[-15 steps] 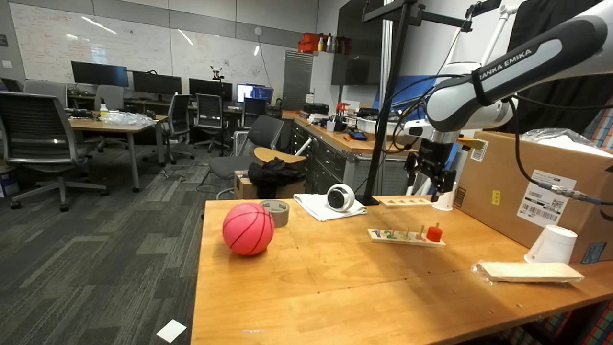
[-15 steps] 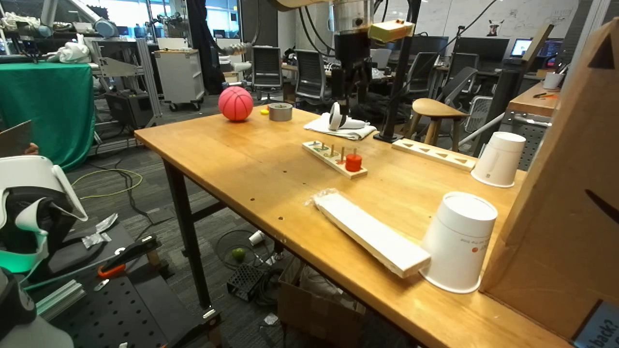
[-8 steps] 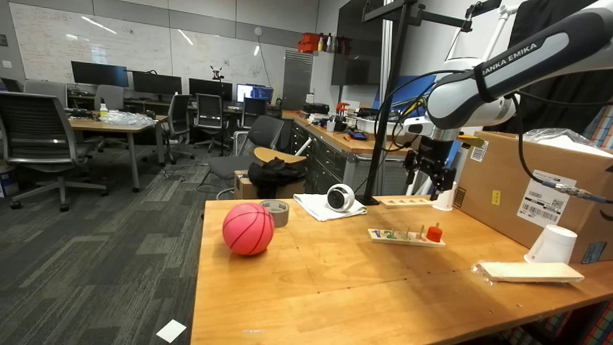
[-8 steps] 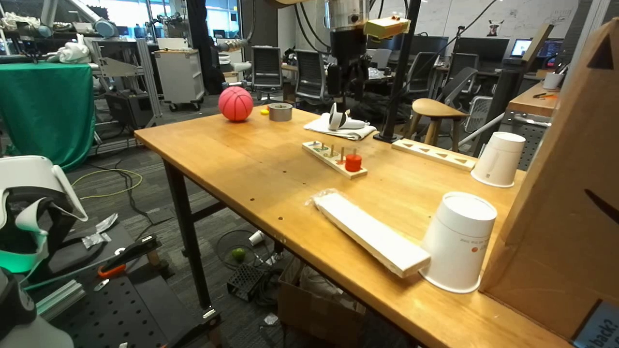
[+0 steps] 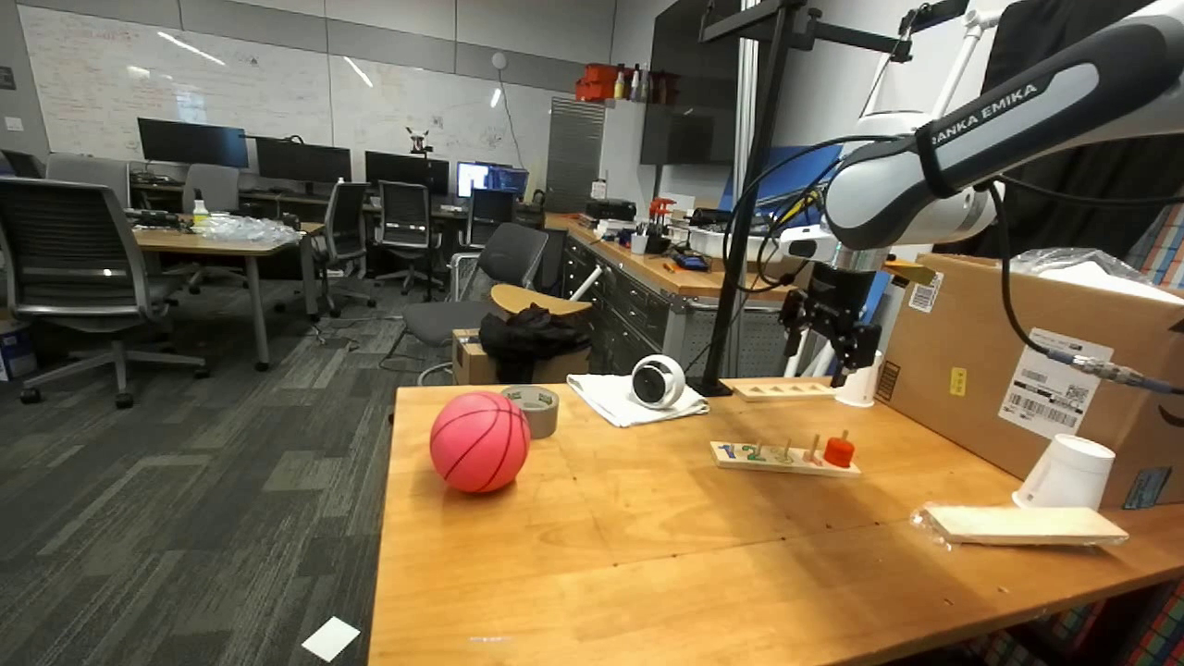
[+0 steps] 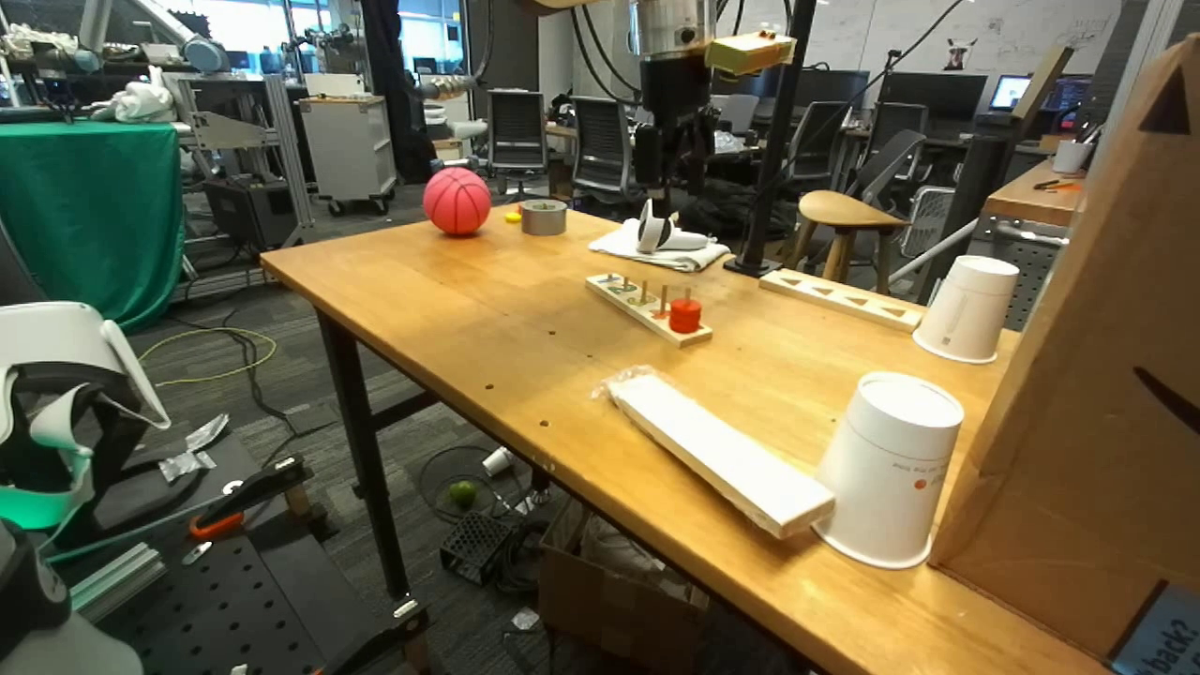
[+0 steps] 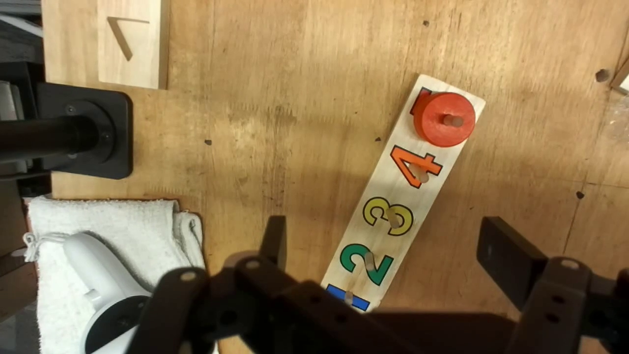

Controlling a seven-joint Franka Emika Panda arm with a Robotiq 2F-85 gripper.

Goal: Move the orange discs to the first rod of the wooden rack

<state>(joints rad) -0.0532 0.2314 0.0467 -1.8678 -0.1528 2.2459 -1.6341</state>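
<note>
- Rack (image 7: 379, 191): a low base of pale wood lying flat on the desk (image 5: 592, 573). In the wrist view, thin upright rods (image 7: 393, 219) stand at the coloured numerals (image 7: 361, 302) 1 to 4.
- Discs (image 5: 839, 451): a red-orange stack around the last rod, at the right end of the rack in an exterior view, the end opposite the 1; their number cannot be told.
- Fingers (image 7: 511, 260): spread wide, with nothing in their grasp, and raised above the desk, apart from both discs and rack.
- Ball (image 5: 479, 441): pinkish red with dark seams, at the left of the desk in an exterior view; a roll of tape (image 5: 546, 416) lies just beyond it, to the right.
- Towel (image 5: 601, 396): white, folded, at the far edge in the same view, with a white controller (image 5: 655, 384) on it; a black stand (image 5: 710, 388) rises just to the right.
- Strip (image 5: 786, 396): pale wood with triangular cut-outs, right of the stand, beside a mouth-down cup (image 5: 860, 390).
- Board (image 5: 1027, 524): pale, in clear wrap (image 5: 928, 524), at the near right, before a second cup (image 5: 1068, 467), also mouth down.
- Box (image 5: 943, 342): brown cardboard, along the right side of the desk.
</note>
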